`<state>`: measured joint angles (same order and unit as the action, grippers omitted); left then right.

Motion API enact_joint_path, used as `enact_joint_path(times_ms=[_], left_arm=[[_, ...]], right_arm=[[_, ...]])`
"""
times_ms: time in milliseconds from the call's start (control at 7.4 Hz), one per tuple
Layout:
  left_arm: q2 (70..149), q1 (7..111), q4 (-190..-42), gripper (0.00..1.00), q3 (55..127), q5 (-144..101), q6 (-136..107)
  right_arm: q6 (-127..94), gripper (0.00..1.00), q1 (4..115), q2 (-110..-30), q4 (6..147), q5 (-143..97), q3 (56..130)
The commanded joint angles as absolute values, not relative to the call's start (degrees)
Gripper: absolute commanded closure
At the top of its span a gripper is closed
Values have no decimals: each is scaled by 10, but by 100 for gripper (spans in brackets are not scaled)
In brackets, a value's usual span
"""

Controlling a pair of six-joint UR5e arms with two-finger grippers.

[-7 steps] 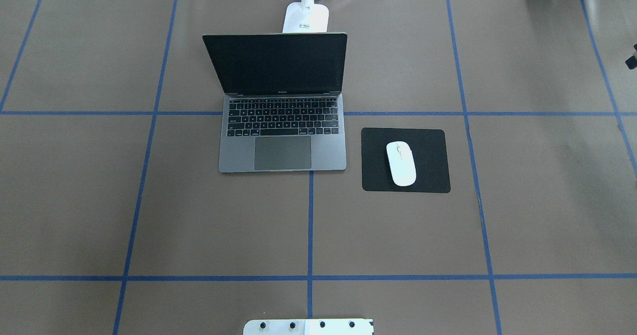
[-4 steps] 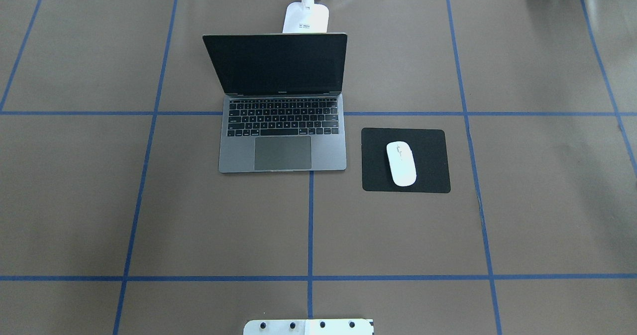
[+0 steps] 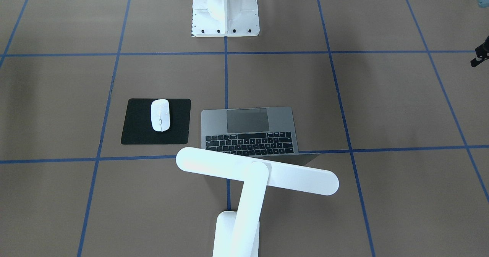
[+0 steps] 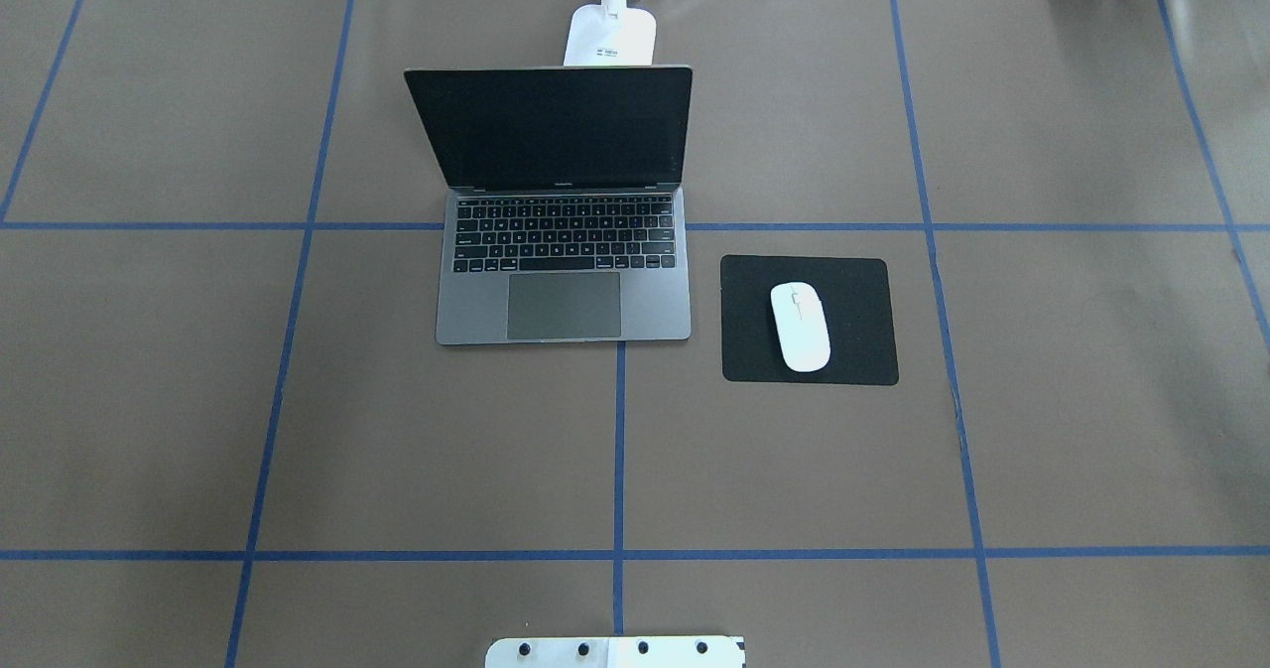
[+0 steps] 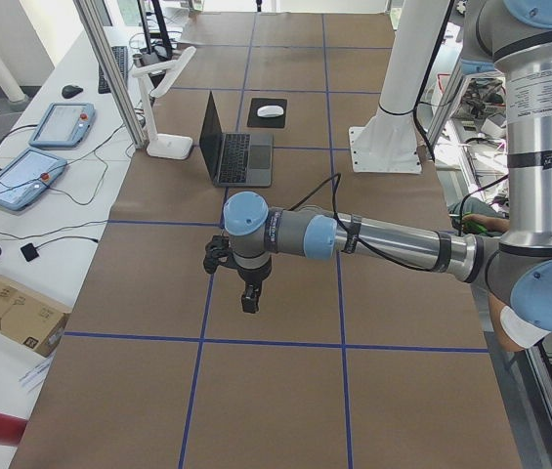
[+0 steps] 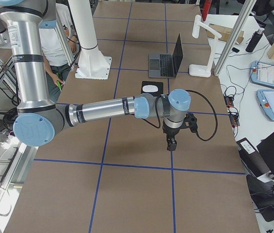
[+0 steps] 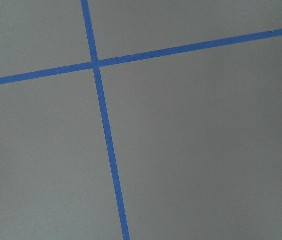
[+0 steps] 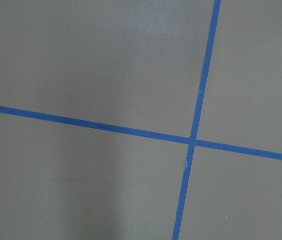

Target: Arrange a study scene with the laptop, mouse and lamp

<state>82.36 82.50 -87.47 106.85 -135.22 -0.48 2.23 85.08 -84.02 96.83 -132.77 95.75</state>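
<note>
The grey laptop (image 4: pixel 566 301) stands open at the table's far middle, screen dark; it also shows in the front view (image 3: pixel 248 115). The white mouse (image 4: pixel 800 326) lies on a black mouse pad (image 4: pixel 858 281) right of the laptop. The white lamp's base (image 4: pixel 610 38) stands behind the laptop; its bar head (image 3: pixel 298 180) is raised behind the lid. My left gripper (image 5: pixel 247 301) hovers over bare table near the left end, far from all three. My right gripper (image 6: pixel 169 144) hovers near the right end. I cannot tell whether either is open or shut. Both wrist views show only brown table and blue tape.
The white bolted pedestal (image 3: pixel 225 8) stands at the robot's side of the table, also in the overhead view (image 4: pixel 615 651). Blue tape lines grid the brown cover. Tablets, cables and boxes lie beyond the far edge (image 5: pixel 56 122).
A black part of my right gripper at the overhead view's right edge has moved out of that view. Laptop, mouse and lamp have not moved.
</note>
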Motion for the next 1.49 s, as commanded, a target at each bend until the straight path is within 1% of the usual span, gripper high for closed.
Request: enact_joint_path(times_ms=[0, 1080, 1351], left_arm=[[821, 825, -876, 1, 1072, -1354, -8], [815, 825, -882, 0, 1083, -1354, -8], [816, 825, -883, 0, 1083, -1355, -8]], right_arm=[[22, 0, 851, -841, 968, -1329, 958], [24, 0, 848, -841, 968, -1332, 954], [26, 0, 848, -841, 968, -1332, 944]])
